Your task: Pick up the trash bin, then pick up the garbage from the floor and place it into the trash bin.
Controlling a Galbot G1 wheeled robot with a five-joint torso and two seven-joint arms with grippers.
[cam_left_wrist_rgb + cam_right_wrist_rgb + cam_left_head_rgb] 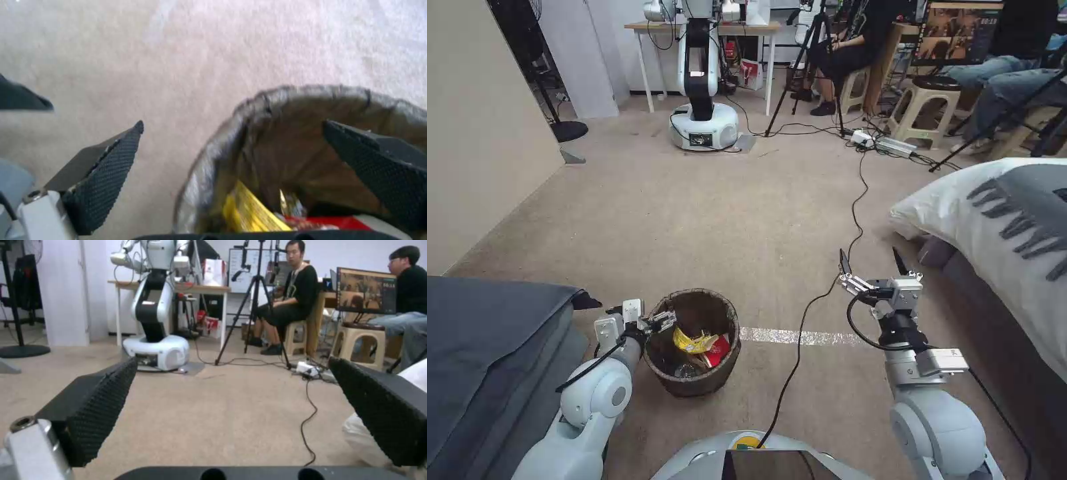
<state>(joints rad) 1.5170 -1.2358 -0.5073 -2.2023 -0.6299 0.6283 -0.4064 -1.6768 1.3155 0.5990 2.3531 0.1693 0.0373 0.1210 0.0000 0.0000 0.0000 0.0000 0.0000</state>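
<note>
The trash bin (697, 383), a small round bucket lined with a dark bag, stands on the beige carpet floor (707, 220) just in front of my base. Garbage lies inside it: a yellow wrapper (692, 342) and a red packet (718, 351). My left gripper (660, 322) is open at the bin's left rim. In the left wrist view the left gripper (233, 123) straddles the rim of the trash bin (213, 156), one finger outside and one inside, above the yellow wrapper (249, 213). My right gripper (869, 257) hangs open and empty over the carpet to the right; the right wrist view also shows the right gripper (233, 361) empty.
A black cable (800, 327) runs across the carpet between the arms, crossing a white tape line (800, 337). A grey cushion (487, 347) lies at the left, a bed with a white pillow (994, 207) at the right. Another robot (702, 127), a tripod and stools stand at the back.
</note>
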